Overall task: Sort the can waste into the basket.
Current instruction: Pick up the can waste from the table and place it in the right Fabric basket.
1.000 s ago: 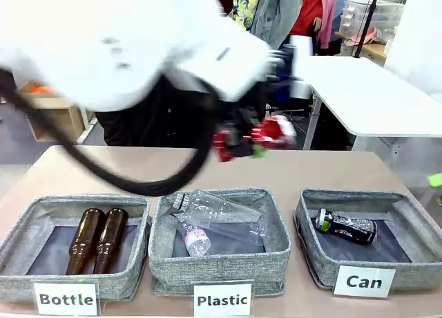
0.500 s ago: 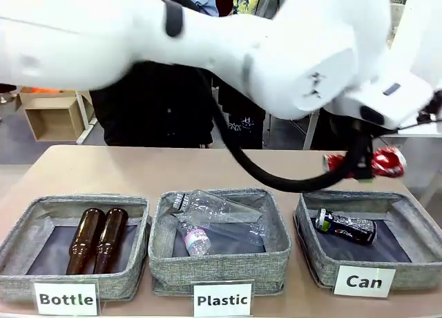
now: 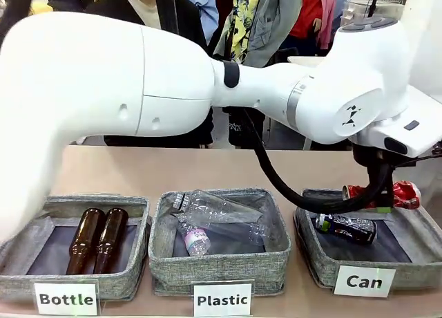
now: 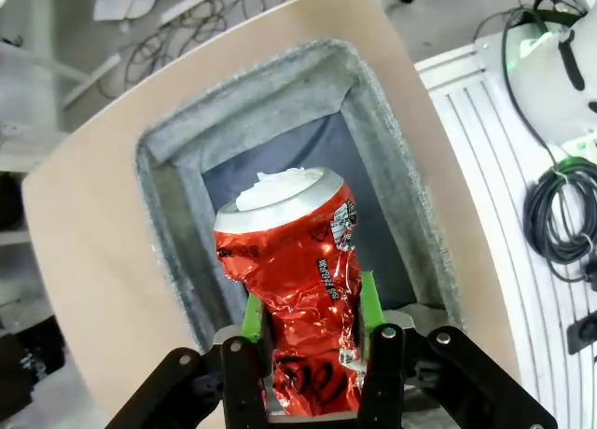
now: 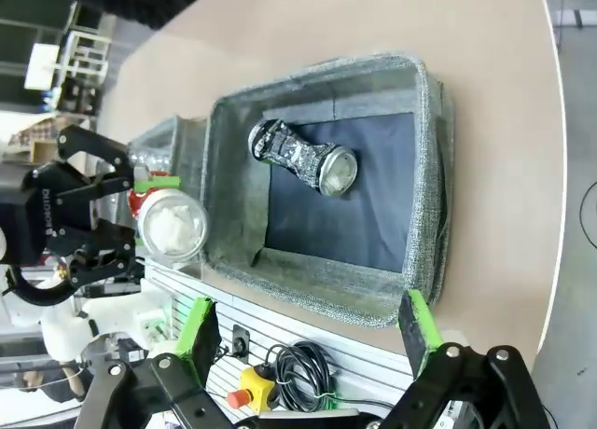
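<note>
i see my left gripper (image 4: 312,354) clamped on the crushed red can (image 4: 298,289), moved from mid-table to over the can basket (image 3: 314,252) (black can (image 3: 345,228) inside), right gripper (image 5: 308,331) wide

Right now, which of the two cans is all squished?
Both. The red can's sides are crumpled, and the left pincer holds it above the Can basket. The black can lying inside that basket is pinched in at its middle.

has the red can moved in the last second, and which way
Yes. Held in the left tool, the red can has travelled rightward from behind the Plastic basket to above the Can basket.
</note>
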Tool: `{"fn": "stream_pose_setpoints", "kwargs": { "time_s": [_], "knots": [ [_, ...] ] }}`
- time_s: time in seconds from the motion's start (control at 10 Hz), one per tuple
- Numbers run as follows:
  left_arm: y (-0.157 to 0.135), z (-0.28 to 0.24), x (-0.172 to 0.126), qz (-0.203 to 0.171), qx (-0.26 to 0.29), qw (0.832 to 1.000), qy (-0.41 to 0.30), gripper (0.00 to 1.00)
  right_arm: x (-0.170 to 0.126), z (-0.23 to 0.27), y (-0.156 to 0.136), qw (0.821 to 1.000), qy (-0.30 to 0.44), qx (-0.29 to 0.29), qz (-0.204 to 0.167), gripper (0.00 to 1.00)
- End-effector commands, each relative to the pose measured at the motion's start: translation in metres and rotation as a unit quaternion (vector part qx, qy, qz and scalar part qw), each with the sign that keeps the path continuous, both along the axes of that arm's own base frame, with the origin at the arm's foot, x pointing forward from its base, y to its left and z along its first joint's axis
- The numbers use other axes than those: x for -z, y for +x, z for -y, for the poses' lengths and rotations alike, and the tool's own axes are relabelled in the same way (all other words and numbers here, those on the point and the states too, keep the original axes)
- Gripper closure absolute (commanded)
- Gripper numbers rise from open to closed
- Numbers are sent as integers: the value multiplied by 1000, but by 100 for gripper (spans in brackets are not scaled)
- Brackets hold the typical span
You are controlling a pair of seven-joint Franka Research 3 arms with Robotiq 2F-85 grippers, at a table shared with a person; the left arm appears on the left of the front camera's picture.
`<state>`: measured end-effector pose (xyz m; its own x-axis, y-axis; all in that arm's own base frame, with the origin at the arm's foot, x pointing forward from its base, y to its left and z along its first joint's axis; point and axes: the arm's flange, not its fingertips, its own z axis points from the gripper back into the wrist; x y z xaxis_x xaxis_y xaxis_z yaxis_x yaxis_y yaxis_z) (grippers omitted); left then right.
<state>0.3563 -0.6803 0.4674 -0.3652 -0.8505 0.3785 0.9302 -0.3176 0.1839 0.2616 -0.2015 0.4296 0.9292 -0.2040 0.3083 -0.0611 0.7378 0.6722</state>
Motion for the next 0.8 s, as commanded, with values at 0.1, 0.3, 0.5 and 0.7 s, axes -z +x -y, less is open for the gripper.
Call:
{"fn": "stream_pose_setpoints", "kwargs": {
  "time_s": [0.1, 0.3, 0.5, 0.7],
  "knots": [
    [1, 7, -12, 16, 1, 1000, 15, 56, -2, -2, 0, 1000, -2, 2, -5, 0],
    [0, 5, -12, 7, 9, 1000, 18, 24, -2, -2, 0, 1000, -2, 2, -5, 0],
    [0, 3, -13, 12, 7, 1000, 14, 0, -2, -2, 0, 1000, -2, 2, -5, 0],
    [-1, -2, -15, 15, 1, 1000, 11, 0, -2, -2, 0, 1000, -2, 2, -5, 0]
  ]
}}
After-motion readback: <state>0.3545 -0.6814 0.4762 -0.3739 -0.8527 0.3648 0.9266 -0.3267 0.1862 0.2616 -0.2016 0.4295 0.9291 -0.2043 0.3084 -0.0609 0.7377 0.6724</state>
